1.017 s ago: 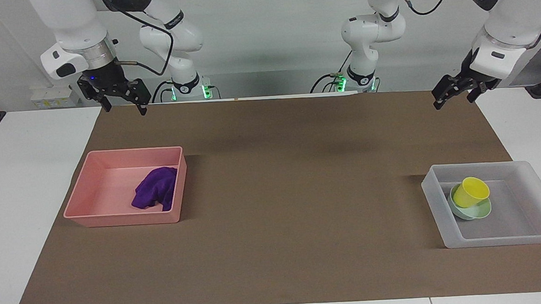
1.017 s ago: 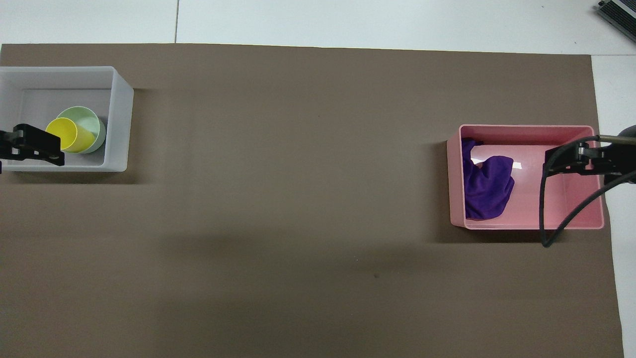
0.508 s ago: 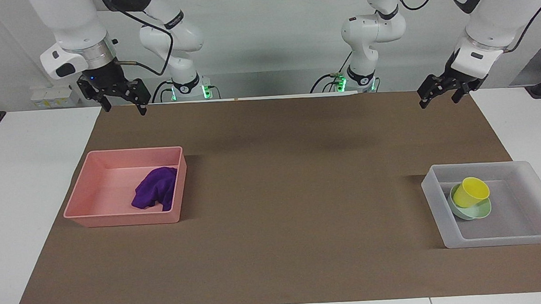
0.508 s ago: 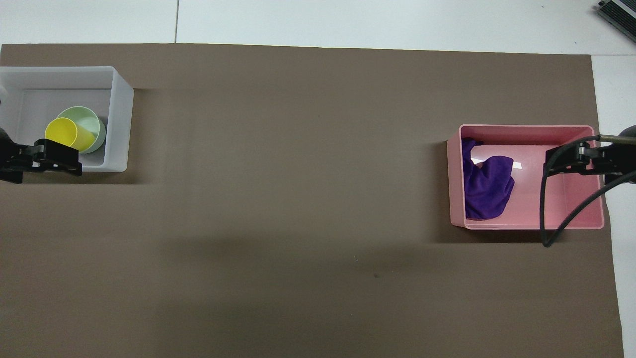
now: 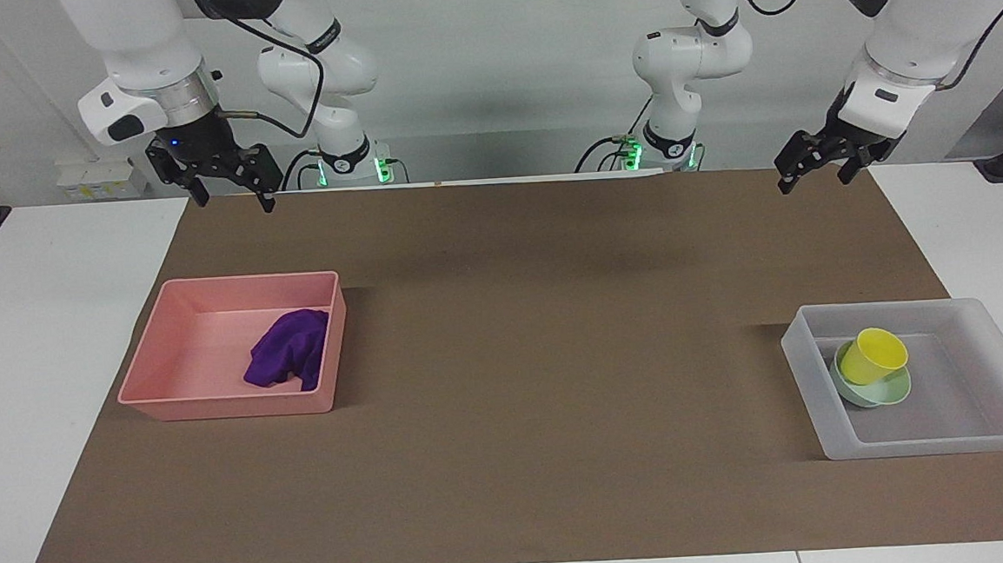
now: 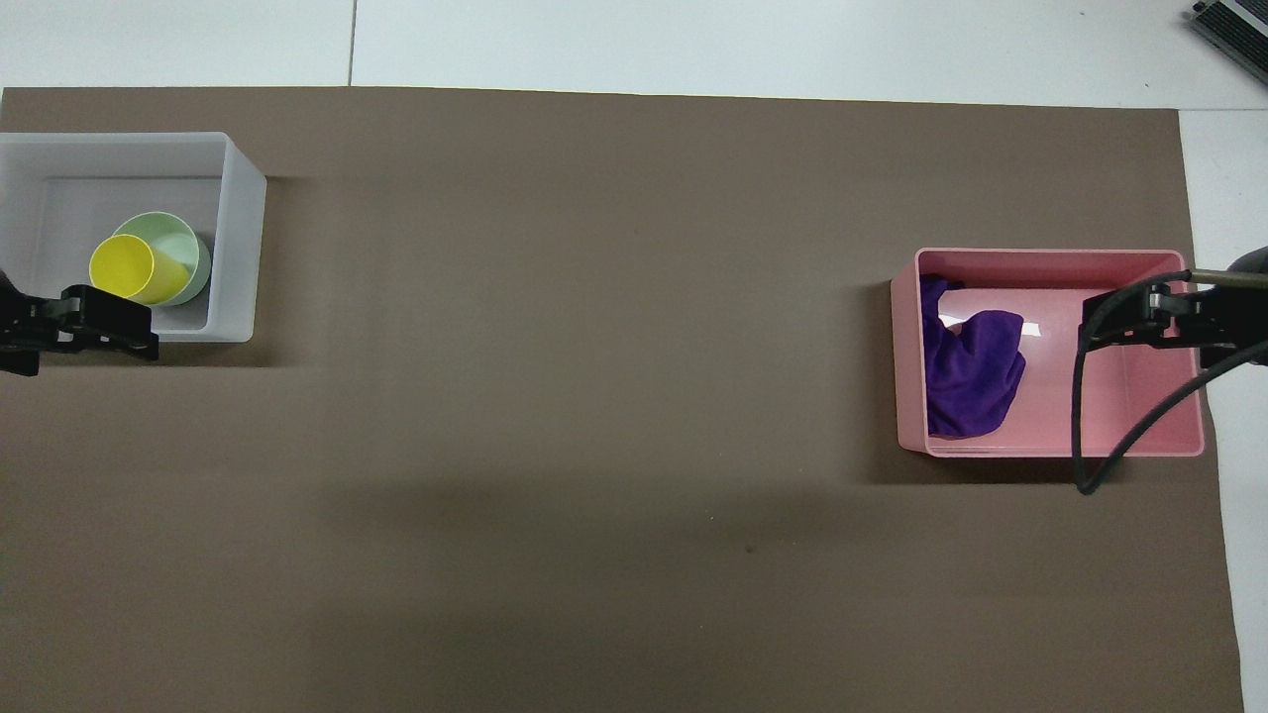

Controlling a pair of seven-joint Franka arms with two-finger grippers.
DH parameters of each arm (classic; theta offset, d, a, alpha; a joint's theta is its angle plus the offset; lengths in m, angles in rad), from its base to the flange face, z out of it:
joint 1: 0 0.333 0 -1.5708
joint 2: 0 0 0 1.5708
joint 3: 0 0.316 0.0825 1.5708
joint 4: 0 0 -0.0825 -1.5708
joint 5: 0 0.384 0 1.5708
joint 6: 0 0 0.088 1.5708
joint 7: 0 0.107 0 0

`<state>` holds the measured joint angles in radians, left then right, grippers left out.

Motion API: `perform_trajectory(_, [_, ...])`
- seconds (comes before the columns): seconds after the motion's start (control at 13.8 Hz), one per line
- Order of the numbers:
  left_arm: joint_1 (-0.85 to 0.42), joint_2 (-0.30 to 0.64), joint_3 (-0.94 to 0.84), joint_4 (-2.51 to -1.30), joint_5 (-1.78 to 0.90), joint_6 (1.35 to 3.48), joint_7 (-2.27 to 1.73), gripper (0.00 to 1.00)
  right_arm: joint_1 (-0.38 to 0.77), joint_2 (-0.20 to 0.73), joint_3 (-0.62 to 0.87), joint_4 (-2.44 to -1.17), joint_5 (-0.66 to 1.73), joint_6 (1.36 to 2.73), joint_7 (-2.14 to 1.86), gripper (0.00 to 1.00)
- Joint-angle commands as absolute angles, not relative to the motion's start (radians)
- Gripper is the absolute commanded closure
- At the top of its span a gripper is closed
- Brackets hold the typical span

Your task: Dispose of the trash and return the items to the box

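The purple cloth lies bunched in the pink tub; the overhead view shows the cloth in the tub too. The yellow cup leans tilted in the mint-green bowl, both inside the translucent box. From overhead the cup overlaps the bowl in the box. My left gripper is open and empty, raised high over the mat beside the box. My right gripper is open and empty, raised high over the pink tub.
A brown mat covers most of the white table. The pink tub stands toward the right arm's end, the translucent box toward the left arm's end. A black cable hangs from the right arm over the pink tub.
My left gripper has moved slightly sideways, staying at about the same height. The right arm has barely moved. Cloth, cup and bowl stay put.
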<state>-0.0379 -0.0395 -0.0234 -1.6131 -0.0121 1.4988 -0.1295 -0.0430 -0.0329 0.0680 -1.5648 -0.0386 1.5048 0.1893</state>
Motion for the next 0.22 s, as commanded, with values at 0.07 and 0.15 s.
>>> perform_trajectory(0.07, [-0.055,-0.046,-0.021,-1.608,-0.025,1.474,-0.143,0.0,-0.026,-0.028,0.034,-1.552,-0.014,1.494,0.189,0.0])
perform_trajectory(0.15, [-0.058,-0.045,-0.021,-1.611,-0.025,1.473,-0.143,0.0,-0.026,-0.028,0.034,-1.552,-0.014,1.494,0.189,0.0])
